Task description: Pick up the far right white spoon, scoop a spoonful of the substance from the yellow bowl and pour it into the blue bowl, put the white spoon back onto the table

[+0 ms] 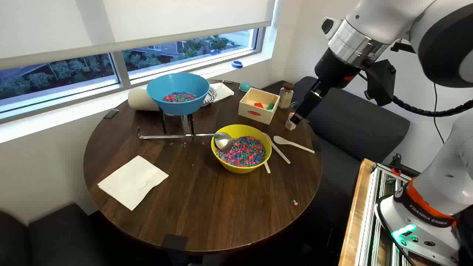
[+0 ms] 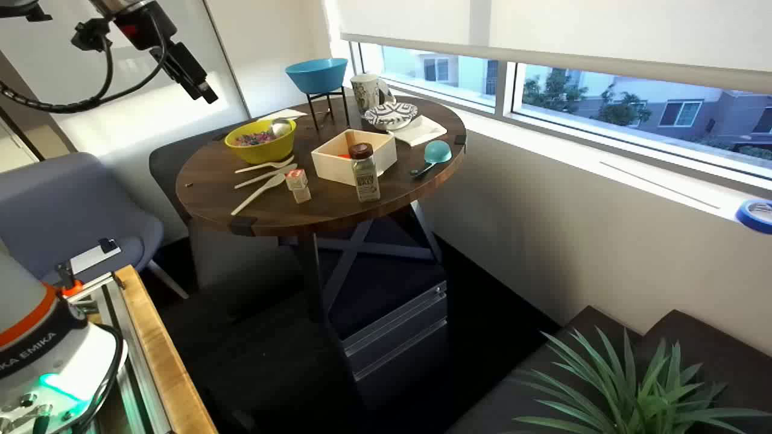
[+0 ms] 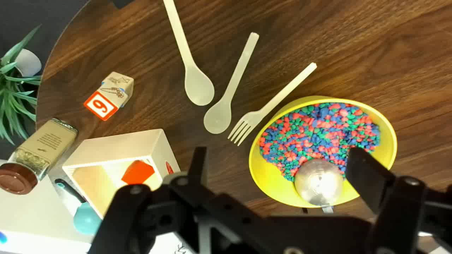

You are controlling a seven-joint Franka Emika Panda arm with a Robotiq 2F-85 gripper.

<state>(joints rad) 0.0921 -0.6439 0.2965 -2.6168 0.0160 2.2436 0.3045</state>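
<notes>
My claw [image 3: 277,158] stands with its jaws well apart; between them I see only the desk [image 1: 221,207] and part of the yellow bowl [image 3: 268,176] below, so nothing is held. It hangs in the air, tilted away from the robot's base [image 1: 425,221].

The white spoon [image 3: 187,56], which I take as the far right one, lies flat on the desk, next to the toy blocks [image 3: 116,88] but apart from them. In the wrist view it is up and to the left from the claw. I judge that I must come back toward the base, a little sideways, and down.

The long axis decides this move. The bowl end of the spoon points toward the claw, and the handle runs away to the base side. The jaws are spread nearly across this handle, so I believe a small turn will be sufficient.

About room: the smaller spoon [image 3: 230,90] is just beside at the bowl ends, but the handles go apart, so the gap there is wider. Toward the blocks the desk is open. In both exterior views the handle's end is near the edge; I would grip at mid-handle and not push outward.
</notes>
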